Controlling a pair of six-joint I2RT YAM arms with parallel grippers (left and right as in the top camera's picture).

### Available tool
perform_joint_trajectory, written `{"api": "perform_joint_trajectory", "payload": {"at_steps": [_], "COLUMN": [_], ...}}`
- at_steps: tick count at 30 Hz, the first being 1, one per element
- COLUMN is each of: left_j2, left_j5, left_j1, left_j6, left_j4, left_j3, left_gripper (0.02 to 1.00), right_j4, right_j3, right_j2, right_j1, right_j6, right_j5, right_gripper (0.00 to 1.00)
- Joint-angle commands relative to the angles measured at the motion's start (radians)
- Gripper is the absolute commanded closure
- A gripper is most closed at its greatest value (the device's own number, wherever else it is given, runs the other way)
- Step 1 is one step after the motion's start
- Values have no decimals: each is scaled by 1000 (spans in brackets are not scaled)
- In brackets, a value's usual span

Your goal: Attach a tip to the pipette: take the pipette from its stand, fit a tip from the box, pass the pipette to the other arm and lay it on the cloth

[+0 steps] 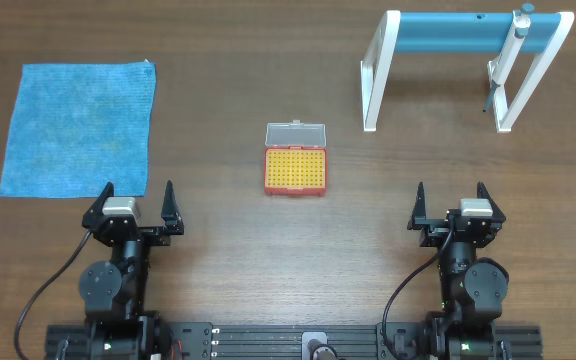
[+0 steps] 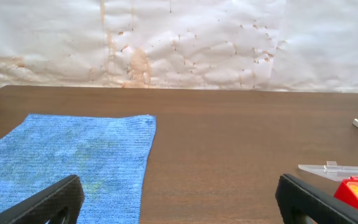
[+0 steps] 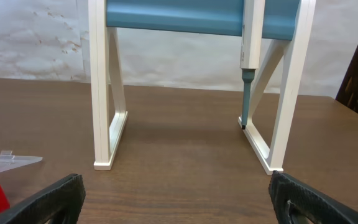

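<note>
The pipette is hanging at the right end of its stand in the far right corner of the table, its tip end pointing down. The tip box is sitting mid-table with its lid open, and the cloth is lying far left. The left gripper and right gripper are hovering near their bases, fingers spread wide apart, holding nothing

A dark brown wood-grain tabletop carries a blue cloth lying flat at its far left, a red tip box of yellow tips with its clear lid folded open near the middle, and a white-legged stand with a blue crossbar at the far right, all well apart.
</note>
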Motion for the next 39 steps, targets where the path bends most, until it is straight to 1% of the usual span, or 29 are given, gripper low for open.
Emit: {"api": "perform_joint_trajectory", "payload": {"at_steps": [1,30,31,32,33,34,36,39], "left_j2": [-8,-8,-8,-8,-8,-8,-8,-8], "left_j5": [-4,-4,-4,-4,-4,-4,-4,-4], "left_j1": [-69,-69,-69,-69,-69,-69,-69,-69], "left_j6": [10,10,10,10,10,10,10,10], "left_j4": [-8,-8,-8,-8,-8,-8,-8,-8], "left_j3": [-2,-2,-2,-2,-2,-2,-2,-2], "left_gripper": [20,20,20,20,20,18,20,20], "right_j4": [-4,2,18,43,66,68,64,55], "right_j3": [-3,-2,27,61,141,191,385,610], "right_j2": [-9,-6,33,98,230,300,535,784], "right_j1": [36,36,33,27,19,18,18,3], "right_j6": [-14,-8,25,25,43,55,54,53], "right_j5": [-16,-16,-16,-16,-16,-16,-24,-23], "right_gripper": [29,27,27,27,27,27,29,27]}}
